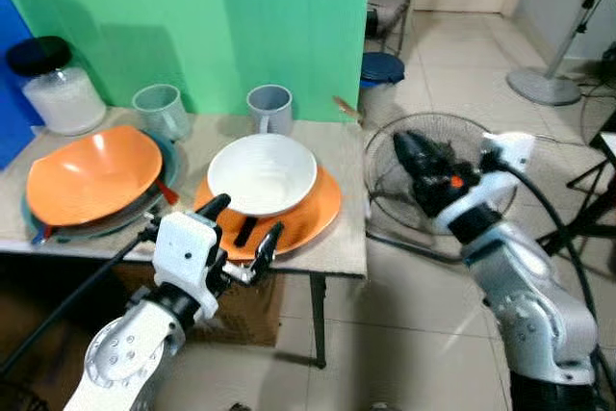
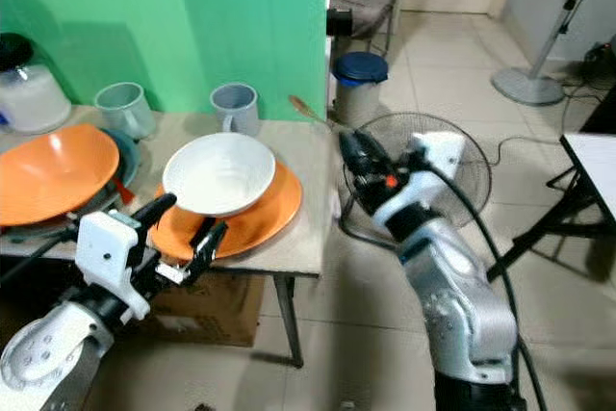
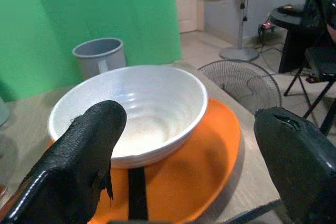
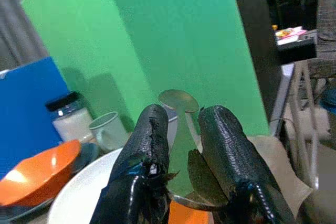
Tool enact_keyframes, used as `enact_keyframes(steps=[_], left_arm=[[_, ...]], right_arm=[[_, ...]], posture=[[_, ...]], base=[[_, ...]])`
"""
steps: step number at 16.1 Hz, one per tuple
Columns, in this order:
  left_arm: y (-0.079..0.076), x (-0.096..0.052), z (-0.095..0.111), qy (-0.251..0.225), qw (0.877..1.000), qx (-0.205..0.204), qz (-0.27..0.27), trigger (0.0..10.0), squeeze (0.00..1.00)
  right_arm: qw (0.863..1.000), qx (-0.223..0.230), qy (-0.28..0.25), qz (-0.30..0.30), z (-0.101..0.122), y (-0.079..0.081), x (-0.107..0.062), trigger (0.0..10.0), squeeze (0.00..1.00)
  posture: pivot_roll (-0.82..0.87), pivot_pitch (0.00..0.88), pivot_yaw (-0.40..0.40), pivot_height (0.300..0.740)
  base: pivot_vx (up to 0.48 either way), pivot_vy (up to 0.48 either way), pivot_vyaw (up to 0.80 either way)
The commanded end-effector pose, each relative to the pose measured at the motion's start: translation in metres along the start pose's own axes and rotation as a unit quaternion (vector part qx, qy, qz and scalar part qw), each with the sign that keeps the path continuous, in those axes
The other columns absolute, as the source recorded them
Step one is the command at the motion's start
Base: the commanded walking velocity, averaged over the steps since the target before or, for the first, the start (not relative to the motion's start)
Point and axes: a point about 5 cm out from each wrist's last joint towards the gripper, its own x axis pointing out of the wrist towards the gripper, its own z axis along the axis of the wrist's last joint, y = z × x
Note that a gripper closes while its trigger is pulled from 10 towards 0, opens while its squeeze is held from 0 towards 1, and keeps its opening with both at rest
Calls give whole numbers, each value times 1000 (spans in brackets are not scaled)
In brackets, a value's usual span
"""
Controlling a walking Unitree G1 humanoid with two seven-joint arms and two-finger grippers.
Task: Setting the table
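Spoon (image 4: 178, 99) pinched in right gripper (image 4: 184, 129) jaws; left gripper (image 1: 245, 223) jaws wide before white bowl (image 3: 131, 111).

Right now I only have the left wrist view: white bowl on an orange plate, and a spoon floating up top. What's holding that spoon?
Observer: The right gripper, shut on the spoon by its handle. It is out past the table's right edge, above a floor fan.
Operator: Anything to the left of the white bowl?
Observer: An orange bowl stacked on dark plates. A grey-green mug and a black-lidded jar stand behind it.
Operator: Where's my gripper relative to the table?
Observer: The left gripper is open at the near edge, just in front of the orange plate.
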Motion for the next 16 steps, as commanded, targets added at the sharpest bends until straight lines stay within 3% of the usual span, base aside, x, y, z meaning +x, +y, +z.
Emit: enact_keyframes(steps=[1,4,7,10,13,16], left_arm=[[5,3,1,-1,1000,12,17,10000,0],[12,8,5,-11,998,19,58,10000,0],[13,10,4,-10,997,27,73,10000,0],[20,9,5,-15,992,24,122,10000,0],[22,7,5,-18,990,21,137,10000,0],[24,8,9,-24,987,43,153,10000,0]], right_arm=[[1000,-2,-2,-12,3,-2,-4,10000,0],[999,-8,-1,-38,4,-8,-8,10000,0],[999,-13,2,-43,5,-8,-8,10000,0],[998,-38,20,-43,2,-6,-7,10000,0],[998,-42,26,-43,-2,-4,-6,10000,0],[997,-46,29,-55,-4,-3,-5,10000,0]], posture=[[-62,0,71,740],[-71,0,74,740],[-73,0,70,740],[-74,0,61,740],[-70,0,52,740],[-69,0,48,740]], base=[[0,0,0],[0,0,0],[0,0,-800],[0,0,0],[0,0,-267],[0,0,-267]])
